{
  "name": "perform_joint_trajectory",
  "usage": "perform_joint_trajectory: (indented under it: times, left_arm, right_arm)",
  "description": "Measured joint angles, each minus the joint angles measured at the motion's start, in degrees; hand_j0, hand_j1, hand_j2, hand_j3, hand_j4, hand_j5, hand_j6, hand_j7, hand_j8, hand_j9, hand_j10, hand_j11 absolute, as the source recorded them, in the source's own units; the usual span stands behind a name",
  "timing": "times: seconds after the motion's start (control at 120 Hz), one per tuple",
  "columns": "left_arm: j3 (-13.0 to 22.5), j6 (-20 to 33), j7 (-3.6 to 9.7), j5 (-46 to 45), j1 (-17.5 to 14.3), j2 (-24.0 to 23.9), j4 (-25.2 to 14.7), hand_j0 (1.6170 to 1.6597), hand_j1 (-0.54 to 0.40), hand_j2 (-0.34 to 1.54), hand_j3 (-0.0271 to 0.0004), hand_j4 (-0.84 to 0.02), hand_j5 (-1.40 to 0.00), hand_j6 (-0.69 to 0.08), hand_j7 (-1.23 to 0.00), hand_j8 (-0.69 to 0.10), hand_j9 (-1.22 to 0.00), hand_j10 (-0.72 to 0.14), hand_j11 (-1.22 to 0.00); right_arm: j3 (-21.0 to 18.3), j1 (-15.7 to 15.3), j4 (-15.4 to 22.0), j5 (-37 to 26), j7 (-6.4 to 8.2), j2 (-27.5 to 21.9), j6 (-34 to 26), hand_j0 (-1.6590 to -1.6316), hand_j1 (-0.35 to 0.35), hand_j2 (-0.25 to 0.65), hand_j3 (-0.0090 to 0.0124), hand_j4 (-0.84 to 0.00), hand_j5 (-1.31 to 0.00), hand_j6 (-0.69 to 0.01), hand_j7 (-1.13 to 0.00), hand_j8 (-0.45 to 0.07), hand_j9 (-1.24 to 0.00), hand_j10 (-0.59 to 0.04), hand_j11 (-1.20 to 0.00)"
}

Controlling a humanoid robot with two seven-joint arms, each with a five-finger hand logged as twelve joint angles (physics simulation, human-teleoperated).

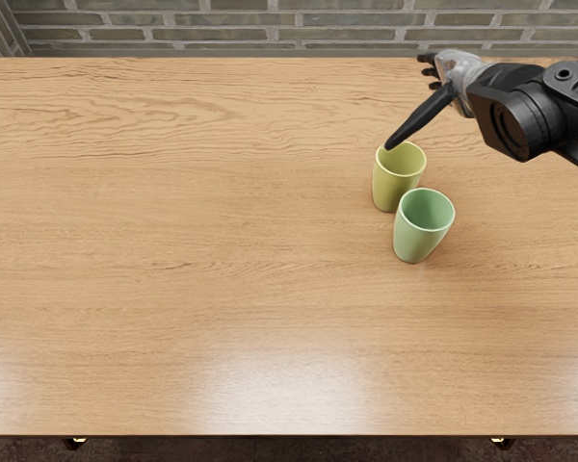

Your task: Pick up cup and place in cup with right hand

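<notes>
The robot's right hand [456, 75] hangs over the far right of a wood-grained table [193, 250], its fingers loosely spread and nothing visible in its grasp. The yellow cup [395, 185] stands upright to the left of the palm and nearer the table's front edge; the coming move turns on that offset, since the palm would have to travel left and nearward before the fingers could close around the wall. A long dark digit, apparently the thumb [419, 117], slants down toward the cup's far rim, though whether it touches cannot be told. The green cup [423, 227] stands just beside, nearer and slightly to the right, also upright (the view does not settle whether the pair touch).

Both cups are smooth, round-mouthed and handleless, narrowing toward the base, a shape that should nest readily once one is raised above the other. Their long axes run vertically. The task appears to be at its approach, with neither cup lifted; which is meant to go inside is unclear, but a careless sweep could tip the yellow one into its neighbor. Beyond the pale, glossy boards runs a rough gray brick wall [212, 34].
</notes>
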Motion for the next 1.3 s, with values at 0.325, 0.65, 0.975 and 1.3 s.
perform_joint_trajectory:
  times: [0.325,0.65,0.975,1.3]
  left_arm:
    - [0.0,0.0,0.0,0.0,0.0,0.0,0.0,1.6581,0.349,0.0,0.0,0.0,0.0,0.0,0.0,0.0,0.0,0.0,0.0]
    - [0.0,0.0,0.0,0.0,0.0,0.0,0.0,1.6581,0.349,0.0,0.0,0.0,0.0,0.0,0.0,0.0,0.0,0.0,0.0]
    - [0.0,0.0,0.0,0.0,0.0,0.0,0.0,1.6581,0.349,0.0,0.0,0.0,0.0,0.0,0.0,0.0,0.0,0.0,0.0]
    - [0.0,0.0,0.0,0.0,0.0,0.0,0.0,1.6581,0.349,0.0,0.0,0.0,0.0,0.0,0.0,0.0,0.0,0.0,0.0]
  right_arm:
    - [-5.11,-0.29,-1.64,0.03,0.0,3.27,-5.66,-1.6581,-0.321,-0.004,0.0,-0.025,-0.03,-0.026,-0.03,-0.025,-0.03,-0.025,-0.03]
    - [-7.25,-1.91,-6.42,-0.01,0.0,8.21,-8.73,-1.6581,-0.318,-0.005,0.0,-0.027,-0.03,-0.028,-0.03,-0.028,-0.03,-0.027,-0.03]
    - [-8.2,-3.0,-13.86,-0.04,0.0,13.3,-8.76,-1.6581,-0.321,-0.004,0.0,-0.024,-0.03,-0.025,-0.03,-0.025,-0.03,-0.024,-0.03]
    - [-9.17,-2.73,-19.82,0.13,0.0,16.48,-6.11,-1.6581,-0.319,-0.004,0.0,-0.026,-0.03,-0.027,-0.03,-0.026,-0.03,-0.026,-0.03]
